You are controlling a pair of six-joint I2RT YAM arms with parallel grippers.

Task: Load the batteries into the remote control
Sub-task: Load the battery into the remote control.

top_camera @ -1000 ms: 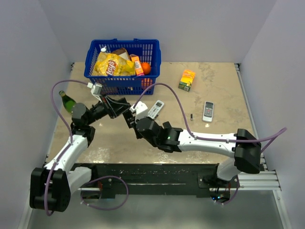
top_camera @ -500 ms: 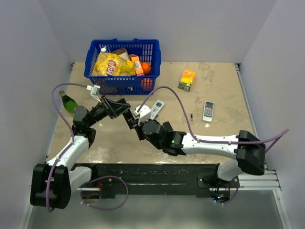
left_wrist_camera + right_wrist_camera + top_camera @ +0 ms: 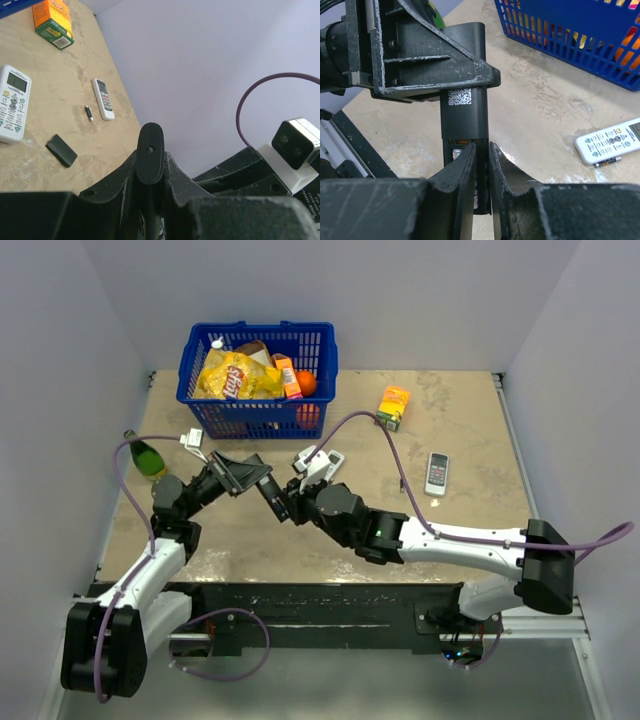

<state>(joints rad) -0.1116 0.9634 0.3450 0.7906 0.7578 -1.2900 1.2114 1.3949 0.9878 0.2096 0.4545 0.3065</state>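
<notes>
The left end effector (image 3: 258, 478) grips the black remote control (image 3: 463, 117) up in the air, long way pointing right at the right end effector (image 3: 481, 150) (fingers nearly together; I cannot tell if they pinch anything), which sits at its open end

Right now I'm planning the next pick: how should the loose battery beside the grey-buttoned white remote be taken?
Take the battery at mid-length from straight above, jaws across its thin body: it lies flat, parallel to the white remote, a gap between them.
</notes>
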